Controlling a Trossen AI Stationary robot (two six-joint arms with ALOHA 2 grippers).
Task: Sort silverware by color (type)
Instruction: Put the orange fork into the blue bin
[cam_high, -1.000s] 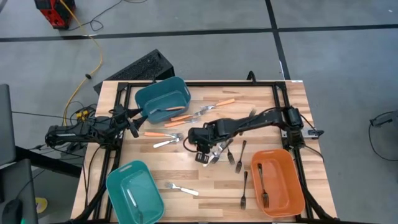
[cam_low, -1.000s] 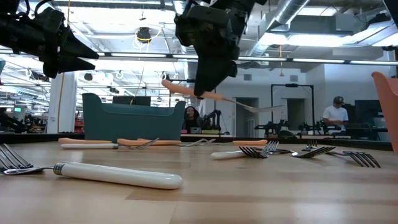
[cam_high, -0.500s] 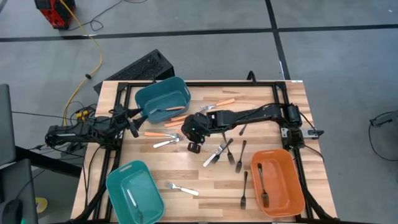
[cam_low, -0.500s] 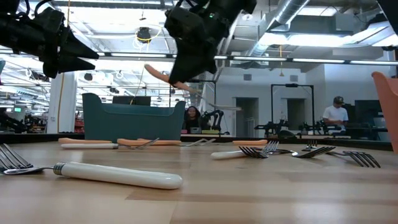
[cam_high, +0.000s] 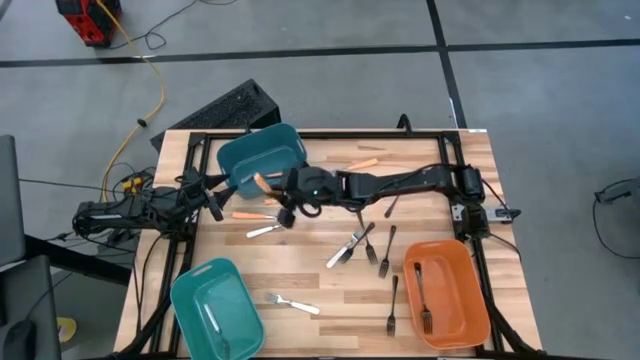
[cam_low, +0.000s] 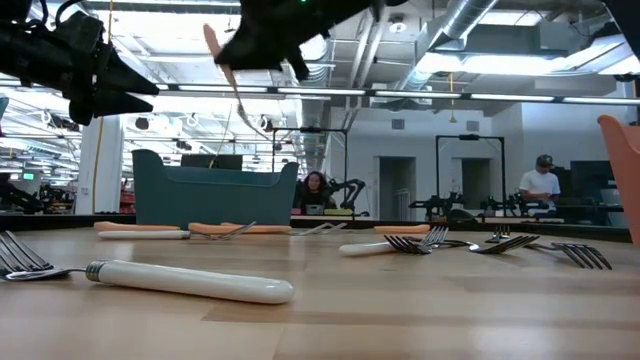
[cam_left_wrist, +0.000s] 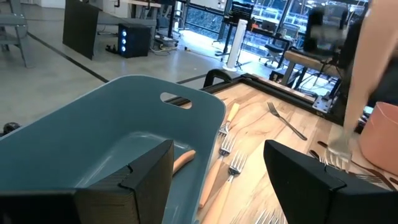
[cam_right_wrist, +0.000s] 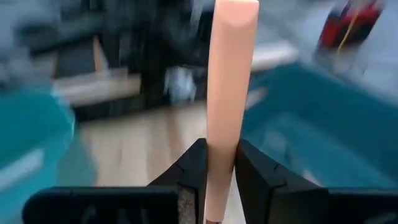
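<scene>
Wooden desk (cam_high: 330, 300) seen from above, framed by dark rails, with both arms reaching over it. Three bins rest on it: a teal bin (cam_high: 262, 158) at the far edge, a second teal bin (cam_high: 216, 305) at the near left corner, and an orange bin (cam_high: 447, 291) at the near right corner. The right arm stretches from the right side across the desk to the near rim of the far teal bin. Its right pincer (cam_high: 283, 196) is clamped on an orange-handled fork (cam_high: 263, 184); in the right wrist view the handle (cam_right_wrist: 229, 93) stands pinched between the two dark fingers, and in the low view the fork (cam_low: 228, 75) hangs tilted, well above the desk. The left arm waits at the left edge of the desk, beside the far teal bin; the left pincer (cam_left_wrist: 217, 180) stands with its fingers spread apart and nothing between them. An orange-handled fork already lies inside the far teal bin (cam_left_wrist: 180, 160). Loose silverware is scattered over the desk: more orange-handled forks (cam_high: 360, 165) near the far edge, black forks (cam_high: 385, 252) beside the orange bin, and a white-handled fork (cam_high: 292, 303) near the front. A black fork (cam_high: 422, 300) lies in the orange bin.
</scene>
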